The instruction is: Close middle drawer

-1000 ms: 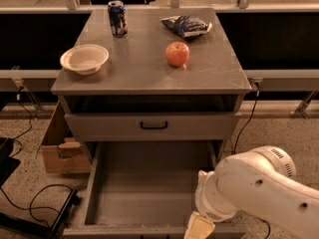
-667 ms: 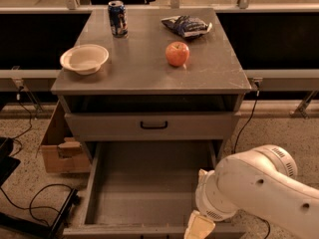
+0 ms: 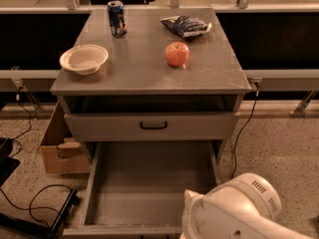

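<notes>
Gripper is hidden, probably beneath the white arm [image 3: 234,213] at the lower right, so I cannot tell its state. This arm covers the front right corner of the middle drawer [image 3: 149,183], which stands pulled far out, under another drawer [image 3: 153,126].

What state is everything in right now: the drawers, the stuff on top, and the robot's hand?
Middle drawer: pulled out, empty.
Upper drawer: looks pushed in.
Can: upright.
Bowl: upright, empty.
Apple: whole.
Bag: lying flat.
Gripper: out of view, below the arm at bottom right.
</notes>
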